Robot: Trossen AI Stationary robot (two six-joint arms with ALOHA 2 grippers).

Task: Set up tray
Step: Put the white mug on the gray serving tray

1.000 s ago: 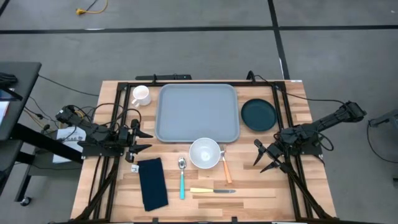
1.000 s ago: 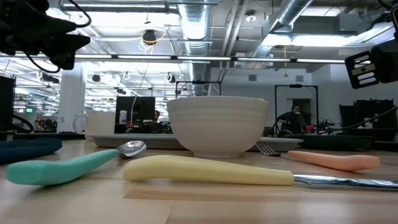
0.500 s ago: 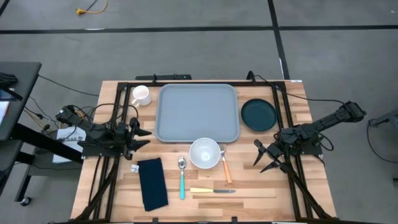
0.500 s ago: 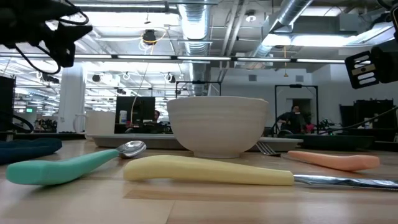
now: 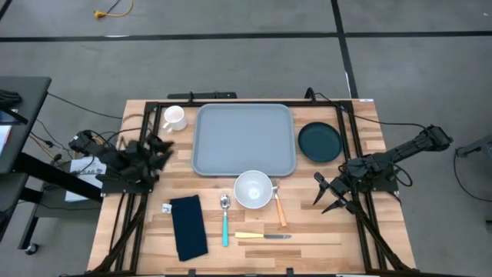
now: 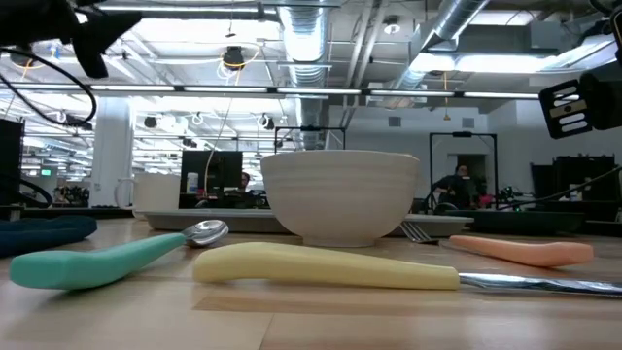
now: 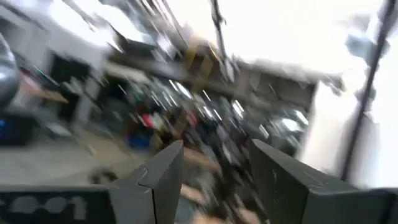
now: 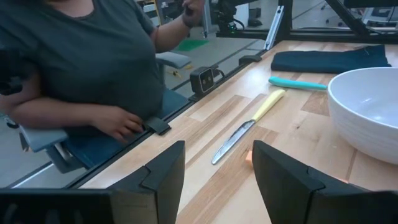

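Observation:
The light grey-blue tray (image 5: pixel 244 140) lies flat at the table's far middle, with nothing on it. A white bowl (image 5: pixel 253 189) stands at its near rim. My left gripper (image 5: pixel 157 146) hangs open above the table's left side, tipped upward, between a white cup (image 5: pixel 174 118) and a dark napkin (image 5: pixel 188 226); its fingers (image 7: pixel 163 177) hold nothing. My right gripper (image 5: pixel 329 195) waits open over the table's right side, near the dark round plate (image 5: pixel 319 141), with nothing between its fingers (image 8: pixel 168 171).
A teal-handled spoon (image 5: pixel 224 219), a yellow-handled knife (image 5: pixel 261 235) and an orange-handled fork (image 5: pixel 280 206) lie near the front. Black frame rails (image 5: pixel 131 215) run along both table sides. A seated person (image 8: pixel 81 62) shows beyond the table's edge in the right wrist view.
My left gripper has risen and tipped its fingers upward, rolling a little, and has swung toward the table's far edge and the cup. It has stayed open. Nothing on the table has moved.

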